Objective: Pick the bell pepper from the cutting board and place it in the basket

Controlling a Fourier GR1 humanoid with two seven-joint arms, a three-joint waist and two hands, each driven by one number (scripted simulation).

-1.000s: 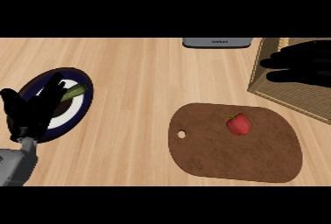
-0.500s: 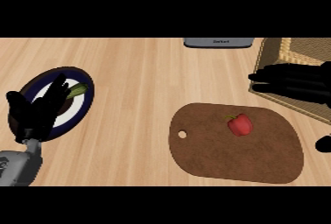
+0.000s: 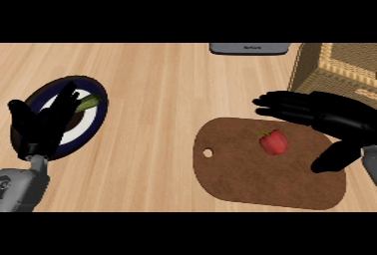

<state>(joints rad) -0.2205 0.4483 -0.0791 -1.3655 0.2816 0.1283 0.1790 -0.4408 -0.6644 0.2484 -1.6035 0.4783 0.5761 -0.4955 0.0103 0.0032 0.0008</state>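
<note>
Bell pepper, stem toward upper left

The black right robot hand hovered open, fingers stretched leftward and thumb spread apart, while the black left robot hand rested open, fingers up, above its grey forearm.

you see a pale wood-grain worktop, a smooth matt brown cutting board, a rough woven basket, a glossy red bell pepper, and matt black hands.
</note>
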